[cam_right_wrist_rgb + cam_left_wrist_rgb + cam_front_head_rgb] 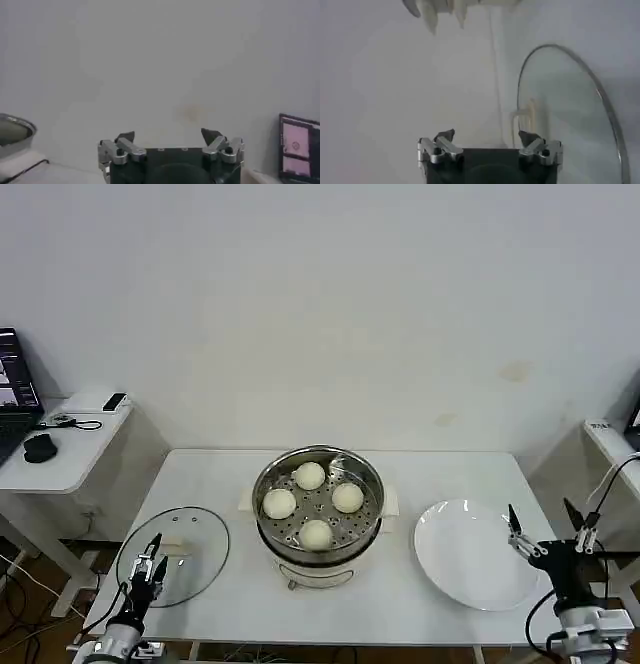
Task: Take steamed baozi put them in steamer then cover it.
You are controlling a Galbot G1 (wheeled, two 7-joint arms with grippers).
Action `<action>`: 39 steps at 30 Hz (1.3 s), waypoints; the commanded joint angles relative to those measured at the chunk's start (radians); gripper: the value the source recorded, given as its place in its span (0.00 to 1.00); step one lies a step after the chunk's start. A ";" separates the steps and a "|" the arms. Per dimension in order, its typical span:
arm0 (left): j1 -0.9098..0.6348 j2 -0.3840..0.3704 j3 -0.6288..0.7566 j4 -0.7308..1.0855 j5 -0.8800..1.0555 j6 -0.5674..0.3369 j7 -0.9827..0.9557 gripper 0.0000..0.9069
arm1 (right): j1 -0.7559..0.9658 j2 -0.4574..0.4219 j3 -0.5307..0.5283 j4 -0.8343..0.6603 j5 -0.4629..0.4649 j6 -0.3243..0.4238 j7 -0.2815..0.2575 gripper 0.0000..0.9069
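Observation:
The steamer (318,509) stands in the middle of the white table, uncovered, with several cream-white baozi (309,476) on its perforated tray. The cover (178,552), a clear glass lid with a cream bar handle, lies flat on the table to the steamer's left. My left gripper (148,559) hangs open over the lid's near left edge. In the left wrist view the gripper (486,136) holds nothing, and the lid (570,115) lies just ahead of it. My right gripper (540,520) is open and empty at the table's right edge, as the right wrist view (167,134) also shows.
A flat white plate (470,556) lies right of the steamer, beside the right gripper. A side table (70,464) with a laptop and mouse (40,447) stands at the left. Another table's edge (610,439) is at the far right. Bare tabletop runs behind the steamer.

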 commanded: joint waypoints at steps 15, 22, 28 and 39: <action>-0.218 0.047 0.088 0.182 -0.003 0.012 0.026 1.00 | -0.036 0.026 0.031 0.009 -0.009 0.014 -0.013 1.00; -0.272 0.041 0.115 0.245 -0.003 0.011 0.025 1.00 | -0.032 0.028 0.029 0.002 -0.014 0.014 -0.015 1.00; -0.291 0.035 0.124 0.268 0.000 0.009 0.025 0.00 | -0.027 0.027 0.028 -0.001 -0.015 0.013 -0.015 1.00; -0.278 0.031 0.121 0.251 0.001 -0.002 0.025 0.00 | -0.023 0.028 0.020 -0.003 -0.018 0.013 -0.015 1.00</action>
